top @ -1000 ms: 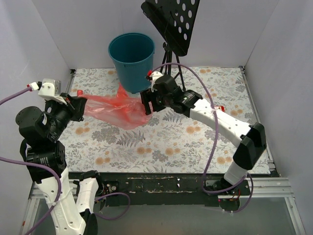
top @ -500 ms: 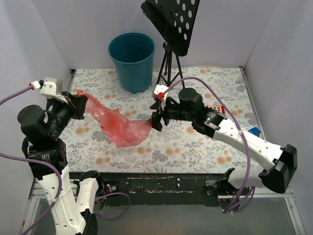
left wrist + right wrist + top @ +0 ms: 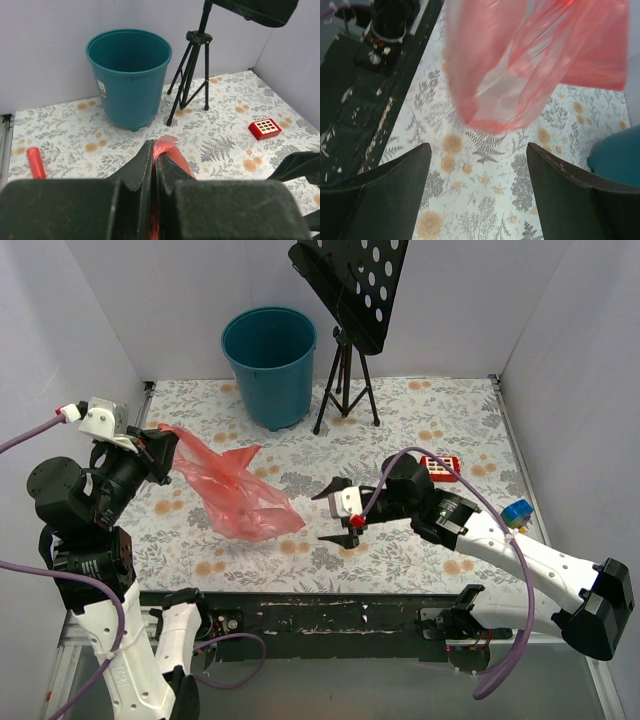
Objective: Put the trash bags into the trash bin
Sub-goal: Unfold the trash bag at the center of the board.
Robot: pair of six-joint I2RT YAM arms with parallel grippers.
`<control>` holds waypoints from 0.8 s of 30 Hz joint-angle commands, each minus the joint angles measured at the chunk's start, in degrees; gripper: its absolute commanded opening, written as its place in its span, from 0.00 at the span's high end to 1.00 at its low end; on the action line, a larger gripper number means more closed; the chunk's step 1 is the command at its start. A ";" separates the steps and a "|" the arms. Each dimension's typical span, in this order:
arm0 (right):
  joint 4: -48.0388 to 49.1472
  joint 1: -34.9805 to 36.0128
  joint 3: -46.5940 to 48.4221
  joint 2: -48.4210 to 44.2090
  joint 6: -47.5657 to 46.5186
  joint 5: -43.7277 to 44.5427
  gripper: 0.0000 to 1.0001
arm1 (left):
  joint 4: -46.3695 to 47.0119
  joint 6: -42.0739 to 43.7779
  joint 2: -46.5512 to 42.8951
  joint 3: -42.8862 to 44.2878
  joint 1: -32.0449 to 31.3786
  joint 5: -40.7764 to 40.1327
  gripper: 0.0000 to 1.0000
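Red crinkly film of the trash bag [image 3: 235, 502] is being pinched at one corner by the left pincer [image 3: 163, 447], its jaws being pressed fully together on the plastic. The rest of the bag is being let hang away from that pincer toward the floral surface [image 3: 430, 420]. Just beyond the bag's far end, the right pincer [image 3: 333, 513] is being held wide open, gripping nothing. Ahead of the left pincer, well apart from the bag, the teal trash bin [image 3: 270, 360] is being seen standing upright.

right claw [image 3: 333, 516]: drawn back nearward, now apart from trash bag [image 3: 238, 502] | trash bag: slumped lower
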 commanded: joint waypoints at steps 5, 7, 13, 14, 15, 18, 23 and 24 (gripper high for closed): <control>8.36 -3.63 -2.18 -2.32 19.27 17.57 0.09 | -3.74 8.87 -0.29 3.58 0.36 8.91 1.00; 5.89 -6.96 2.32 2.26 36.15 18.45 0.09 | -4.00 9.23 -0.20 3.94 0.27 10.15 1.00; 9.56 -8.83 9.98 14.66 62.49 11.34 0.08 | -1.55 7.56 -0.20 3.32 0.36 10.41 1.00; 9.92 -8.74 11.47 16.94 63.99 10.90 0.08 | -1.28 7.13 -0.12 3.58 0.27 10.50 1.00; 9.92 -8.74 12.87 19.48 66.01 10.46 0.07 | -1.19 6.69 -0.03 3.85 0.27 10.50 1.00; 10.62 -8.56 16.05 25.47 71.29 6.69 0.05 | -1.10 6.33 0.50 5.08 0.27 10.16 1.00; 17.39 -7.51 17.02 30.31 74.72 -0.79 0.03 | -0.66 5.02 1.11 6.48 0.36 7.08 1.00; 17.83 -7.33 17.37 31.01 75.17 -1.23 0.03 | -0.40 4.23 1.29 6.83 0.27 6.29 1.00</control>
